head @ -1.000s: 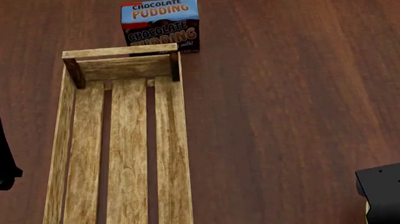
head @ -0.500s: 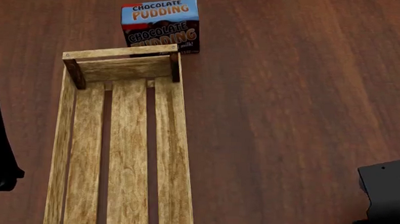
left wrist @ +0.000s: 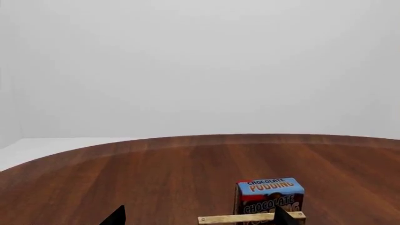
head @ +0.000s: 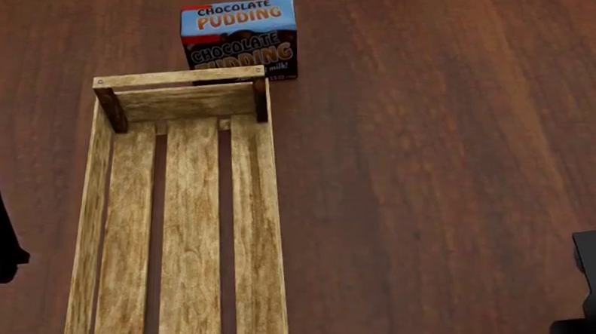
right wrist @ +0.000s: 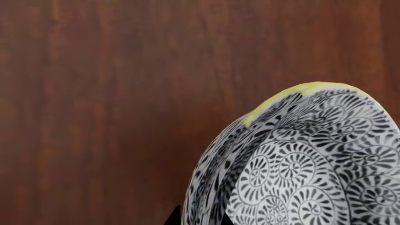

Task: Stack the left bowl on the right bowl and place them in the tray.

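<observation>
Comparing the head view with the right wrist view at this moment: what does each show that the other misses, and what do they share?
Only the head view shows the tray, with nothing lying in it, the chocolate pudding box just past its far end, and dark parts of both arms at the lower left and lower right edges.

Only the right wrist view shows a bowl with a black-and-white spiral pattern and a yellow rim, close to the camera. It may be more than one bowl nested; I cannot tell, nor whether the right end effector is shut on it.

Both show the dark wooden table.
</observation>
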